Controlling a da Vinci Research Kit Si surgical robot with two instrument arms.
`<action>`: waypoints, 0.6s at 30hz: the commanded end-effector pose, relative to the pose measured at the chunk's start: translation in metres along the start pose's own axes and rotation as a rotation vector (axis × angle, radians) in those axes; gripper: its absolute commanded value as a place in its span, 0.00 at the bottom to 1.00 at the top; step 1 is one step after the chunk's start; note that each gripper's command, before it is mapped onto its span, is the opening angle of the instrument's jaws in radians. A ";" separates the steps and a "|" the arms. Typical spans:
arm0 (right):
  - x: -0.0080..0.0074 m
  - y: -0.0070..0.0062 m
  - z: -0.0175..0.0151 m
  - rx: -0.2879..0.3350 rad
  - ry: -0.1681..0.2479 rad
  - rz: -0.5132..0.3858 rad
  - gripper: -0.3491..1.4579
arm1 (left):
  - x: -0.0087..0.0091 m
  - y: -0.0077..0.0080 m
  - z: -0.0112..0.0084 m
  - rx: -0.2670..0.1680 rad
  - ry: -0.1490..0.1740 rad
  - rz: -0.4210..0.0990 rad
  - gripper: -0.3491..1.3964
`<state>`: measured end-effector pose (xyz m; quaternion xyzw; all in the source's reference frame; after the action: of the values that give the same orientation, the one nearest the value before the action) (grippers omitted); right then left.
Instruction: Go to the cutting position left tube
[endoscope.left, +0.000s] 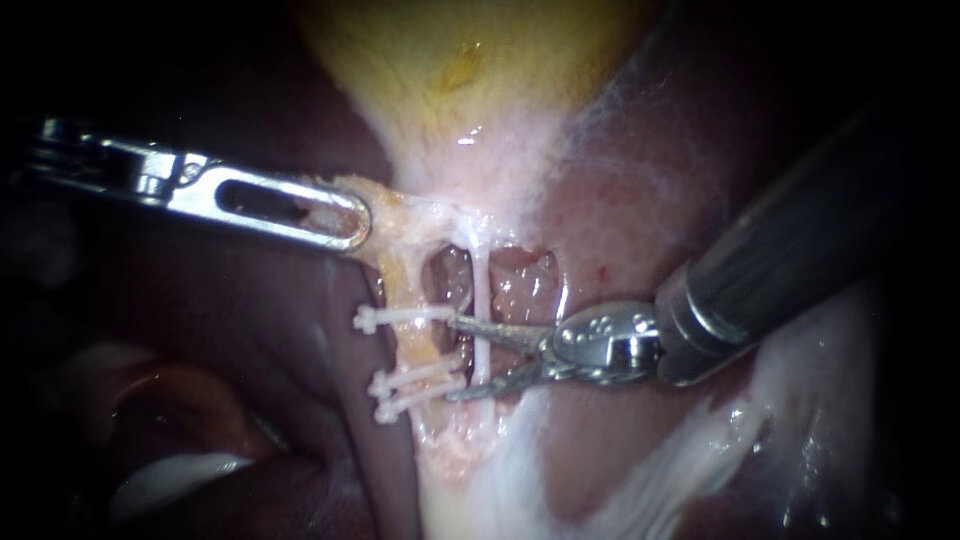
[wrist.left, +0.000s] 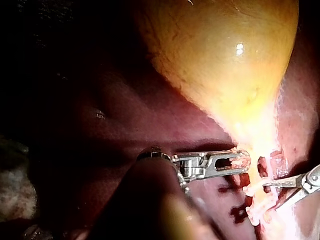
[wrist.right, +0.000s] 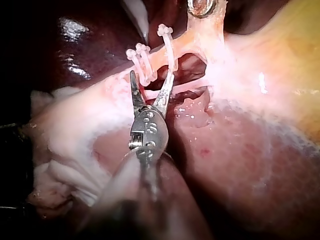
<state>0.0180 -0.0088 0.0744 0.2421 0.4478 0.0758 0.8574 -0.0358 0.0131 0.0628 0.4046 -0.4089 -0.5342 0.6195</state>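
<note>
While my left instrument (endoscope.left: 352, 224) comes in level from the left, its slotted jaws are pressed together on a tag of yellowish tissue (endoscope.left: 392, 222) at the narrow foot of the gallbladder (endoscope.left: 450, 60). Below that grip, two tubes run down over an opening in the tissue, with dark liver (endoscope.left: 260, 330) on either side. The left tube (endoscope.left: 413, 348) is the thicker, yellowish one and carries three white clips: a single clip (endoscope.left: 400, 318) higher up and a pair of clips (endoscope.left: 415, 388) close together lower down. The right tube (endoscope.left: 481, 290) is a thin white strand just beside it.

My right instrument (endoscope.left: 452, 360) enters from the upper right and ends in two slim blades, which are spread apart and hold nothing. One blade tip lies near the single clip and the other near the pair, so the bare stretch of left tube between the clips sits just at the mouth of the blades. The thin right tube crosses the gap between the blades. I cannot tell whether either blade touches it.
</note>
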 end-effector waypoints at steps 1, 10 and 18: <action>-0.0001 0.0001 0.0003 0.003 0.000 0.002 0.93 | 0.0000 0.0000 0.0000 -0.001 0.000 0.000 0.06; -0.0004 0.0006 0.0016 0.015 -0.001 0.014 0.93 | 0.0001 -0.0002 0.0000 -0.002 -0.001 -0.001 0.06; 0.0001 0.0008 0.0023 0.051 0.034 0.048 0.92 | 0.0001 -0.0002 0.0001 -0.002 -0.001 -0.001 0.06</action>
<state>0.0201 -0.0089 0.0759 0.2772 0.4599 0.0891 0.8389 -0.0359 0.0130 0.0626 0.4037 -0.4088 -0.5351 0.6193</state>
